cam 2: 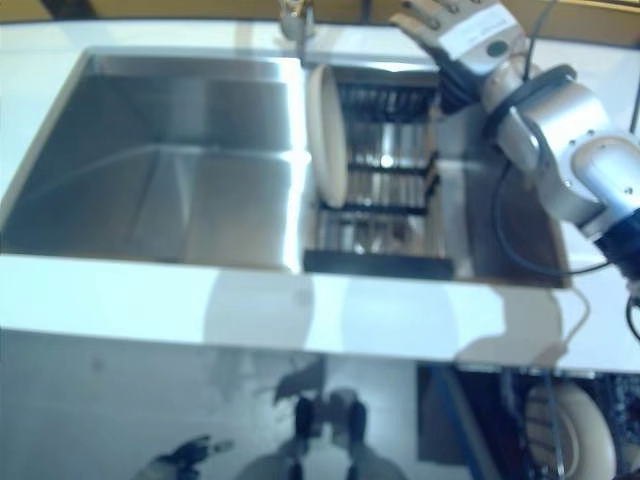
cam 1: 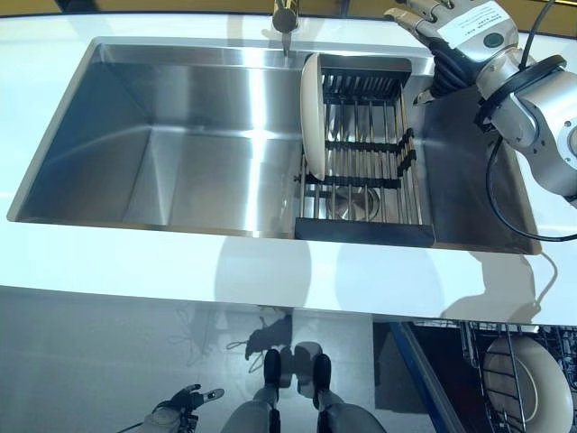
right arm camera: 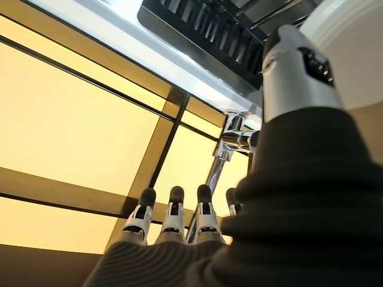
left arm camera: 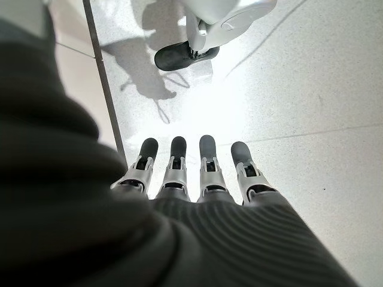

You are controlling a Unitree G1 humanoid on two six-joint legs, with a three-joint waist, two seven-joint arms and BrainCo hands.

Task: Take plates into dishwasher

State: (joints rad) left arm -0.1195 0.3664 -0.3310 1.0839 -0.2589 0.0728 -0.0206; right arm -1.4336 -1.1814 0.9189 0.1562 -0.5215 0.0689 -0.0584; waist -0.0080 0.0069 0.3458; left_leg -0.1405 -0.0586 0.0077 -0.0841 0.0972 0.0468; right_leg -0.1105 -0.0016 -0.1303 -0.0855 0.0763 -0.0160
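Note:
A cream plate (cam 1: pixel 315 117) stands on edge at the left end of the black dish rack (cam 1: pixel 365 153) in the steel sink (cam 1: pixel 171 135). My right hand (cam 1: pixel 451 32) is open and empty, raised above the sink's back right corner, to the right of the rack and apart from the plate. Its fingers (right arm camera: pixel 173 218) are straight in the right wrist view, with the rack (right arm camera: pixel 203 24) and plate edge (right arm camera: pixel 347 36) behind. My left hand (cam 1: pixel 180 408) hangs low by the floor, open and empty; its fingers (left arm camera: pixel 191 167) are straight. Another cream plate (cam 1: pixel 532 379) sits in the dishwasher rack at lower right.
A faucet (cam 1: pixel 285 20) stands at the sink's back rim. The white countertop (cam 1: pixel 270 271) surrounds the sink. The dishwasher's wire rack (cam 1: pixel 505 370) shows below the counter at lower right, beside a blue frame edge (cam 1: pixel 424 379).

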